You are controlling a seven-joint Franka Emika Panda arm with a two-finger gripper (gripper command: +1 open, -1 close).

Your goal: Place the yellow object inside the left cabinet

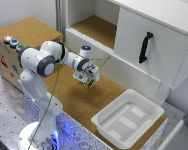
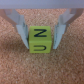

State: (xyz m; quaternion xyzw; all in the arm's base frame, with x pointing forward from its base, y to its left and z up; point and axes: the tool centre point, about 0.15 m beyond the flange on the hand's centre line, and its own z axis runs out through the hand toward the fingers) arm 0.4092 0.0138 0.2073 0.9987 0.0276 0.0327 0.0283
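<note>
The yellow object (image 2: 39, 40) is a small yellow cube with dark letters on its faces. In the wrist view it sits between my two fingers (image 2: 22, 31), which are still open around it just above the cork surface. In the exterior view my gripper (image 1: 86, 80) points down over the cork counter, with a speck of the yellow object (image 1: 86, 84) at its tips. The left cabinet (image 1: 94, 27), a white doorless compartment with a cork floor, stands behind and above the gripper, a short way off.
A white compartment with a closed door and black handle (image 1: 145, 47) is at the exterior view's right. A white plastic bin (image 1: 126, 120) sits on the counter's near right. A cork-topped box with coloured buttons (image 1: 14, 42) stands at the left.
</note>
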